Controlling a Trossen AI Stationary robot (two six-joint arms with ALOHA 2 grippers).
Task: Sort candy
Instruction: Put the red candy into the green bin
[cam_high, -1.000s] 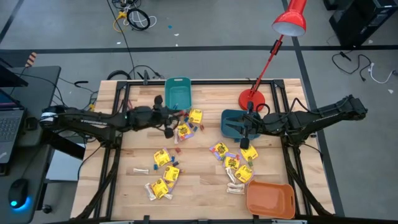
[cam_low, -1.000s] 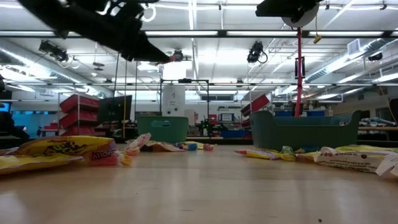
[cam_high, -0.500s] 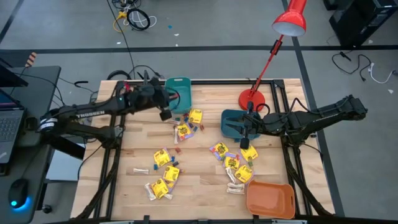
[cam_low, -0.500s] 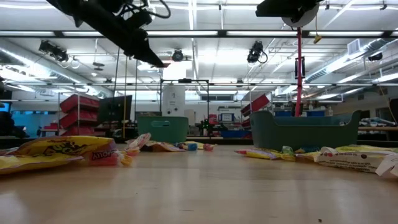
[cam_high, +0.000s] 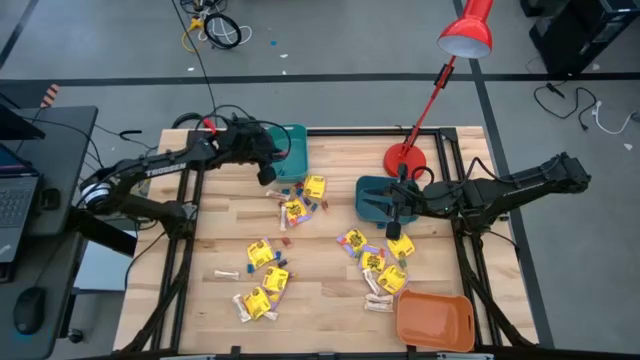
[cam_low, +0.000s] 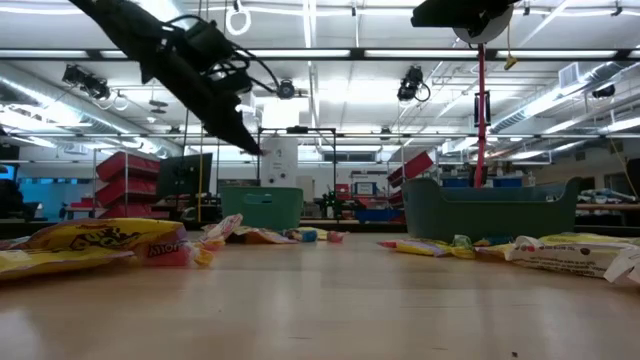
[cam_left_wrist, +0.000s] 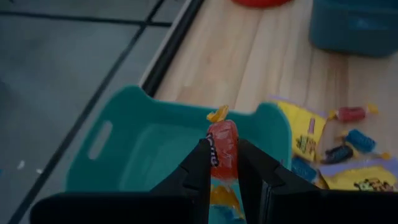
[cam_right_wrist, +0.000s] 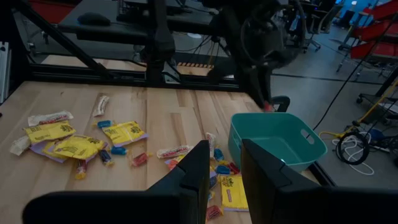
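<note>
My left gripper (cam_high: 268, 172) (cam_left_wrist: 225, 163) hangs over the near part of the light teal bin (cam_high: 286, 150) (cam_left_wrist: 149, 146), shut on a small red wrapped candy (cam_left_wrist: 222, 148). In the low view it (cam_low: 245, 142) is high above the table. Square yellow packets (cam_high: 262, 252), tiny coloured pieces (cam_high: 300, 192) and pale stick-shaped pieces (cam_high: 228, 272) lie flat across the middle of the table. My right gripper (cam_high: 395, 207) (cam_right_wrist: 225, 168) waits open above the dark teal bin (cam_high: 380, 197), with nothing between its fingers. My left gripper pinches the red candy's middle (cam_left_wrist: 224, 155) between its two fingers (cam_left_wrist: 200, 167). The candy's orange twisted wrapper end (cam_left_wrist: 217, 114) sticks out past the fingertips. It is lifted clear, hanging in the air over the light teal bin.
An orange bin (cam_high: 435, 320) sits at the table's near right corner. A red desk lamp's base (cam_high: 404, 158) stands at the far edge beside the dark teal bin. Bare wood lies along the table's left side (cam_high: 215, 240) and between the candy clusters.
My left gripper has moved from above the candy pile in the table's middle toward the far edge, ending over the light teal bin, with its arm swinging toward the far edge too. It has stayed shut throughout. My right arm has kept still.
</note>
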